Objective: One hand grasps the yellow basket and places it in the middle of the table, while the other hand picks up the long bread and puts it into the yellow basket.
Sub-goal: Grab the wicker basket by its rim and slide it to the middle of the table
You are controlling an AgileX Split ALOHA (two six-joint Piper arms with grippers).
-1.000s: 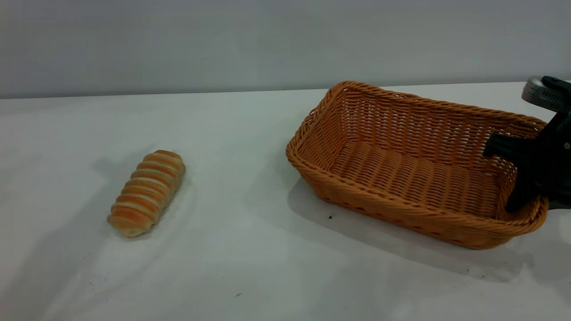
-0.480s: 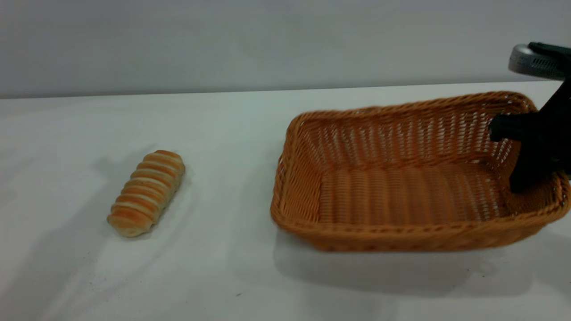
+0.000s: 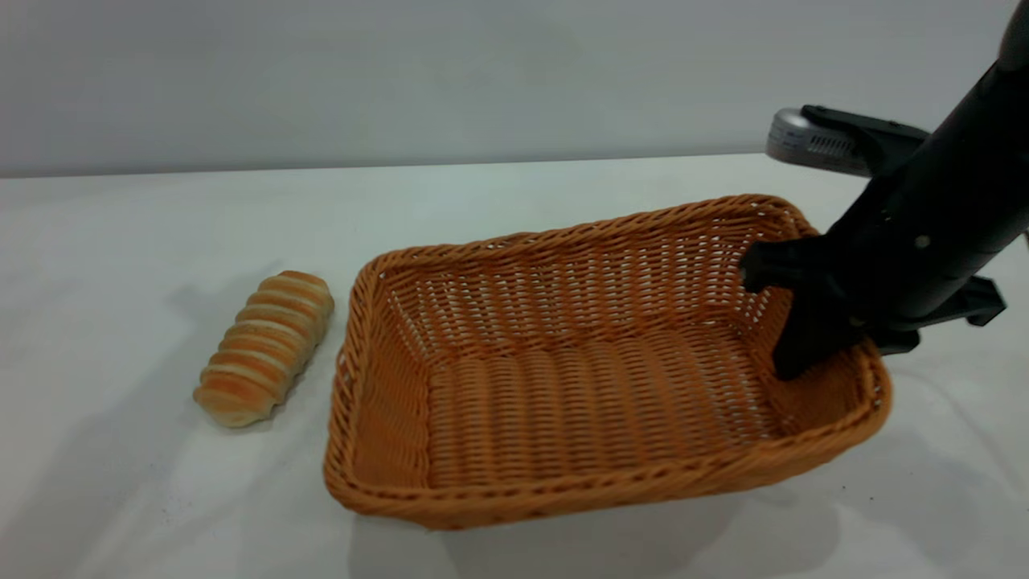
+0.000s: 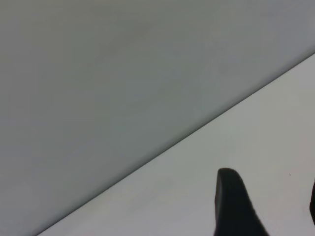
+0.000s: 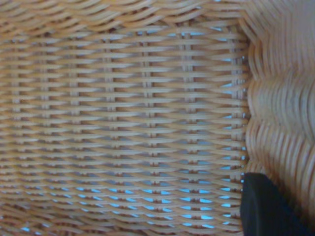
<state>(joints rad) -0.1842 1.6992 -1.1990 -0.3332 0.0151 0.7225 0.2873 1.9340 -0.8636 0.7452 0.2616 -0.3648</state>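
Note:
The yellow basket [image 3: 579, 402], an orange-tan wicker box, is at the middle of the white table [image 3: 145, 507]. My right gripper [image 3: 864, 346] is shut on its right end wall, one finger [image 3: 804, 346] inside and the other outside. The gripped end looks slightly raised. In the right wrist view the basket weave [image 5: 128, 113] fills the picture, with one black finger [image 5: 266, 209] against it. The long bread [image 3: 264, 347], striped orange-brown and cream, lies on the table just left of the basket, untouched. My left gripper [image 4: 270, 194] shows only in its wrist view, open over bare table.
A plain grey wall [image 3: 402, 72] runs behind the table's far edge. A grey camera housing [image 3: 812, 141] sticks out above the right arm. A narrow strip of table separates the bread from the basket's left rim.
The right arm has carried the basket leftward toward the table's middle and swung it round, so its left rim now lies close to the bread. The bread has not moved.

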